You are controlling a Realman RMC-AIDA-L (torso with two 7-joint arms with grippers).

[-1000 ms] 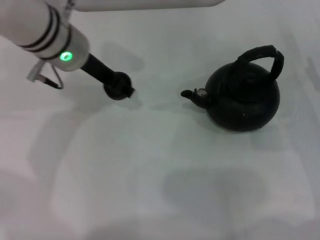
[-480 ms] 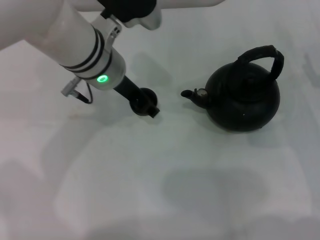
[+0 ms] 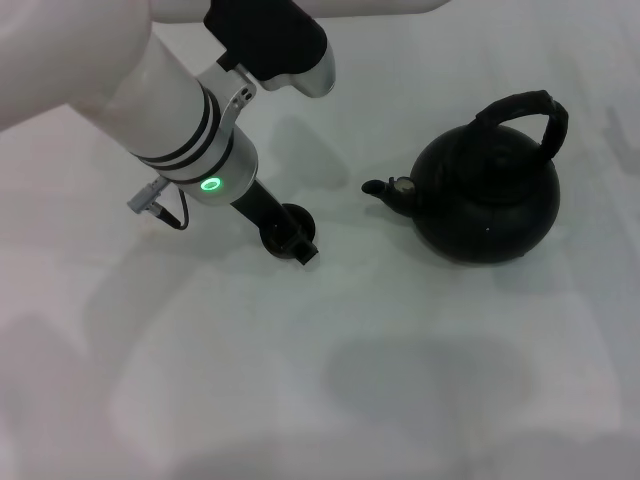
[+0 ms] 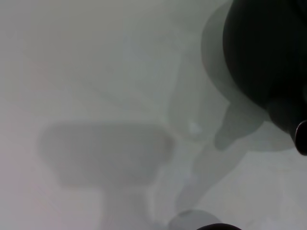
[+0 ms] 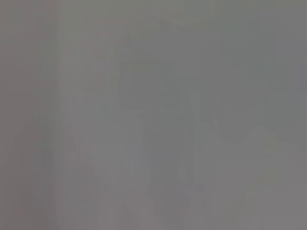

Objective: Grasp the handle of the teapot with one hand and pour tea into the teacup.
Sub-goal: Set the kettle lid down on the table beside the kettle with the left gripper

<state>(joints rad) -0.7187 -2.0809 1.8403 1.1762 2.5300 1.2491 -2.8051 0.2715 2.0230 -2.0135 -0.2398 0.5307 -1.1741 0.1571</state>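
Observation:
The round matte black teapot stands on the white table at the right in the head view, its short spout pointing left. Its arched black handle rises over the top with nothing holding it. My left gripper reaches down from the upper left and is shut on the tiny dark teacup, low over the table, a short gap left of the spout. The left wrist view shows the teapot as a dark mass, with a dark curved edge at the frame's border. My right gripper is out of view.
The white tabletop spreads bare in front of the teapot and cup, crossed by soft shadows. My left arm's white forearm, with its green light, fills the upper left. The right wrist view is plain grey.
My left arm has swung in from the upper left toward the teapot, carrying the teacup right and nearer, and it slowed over the last half second. The teapot has not moved.

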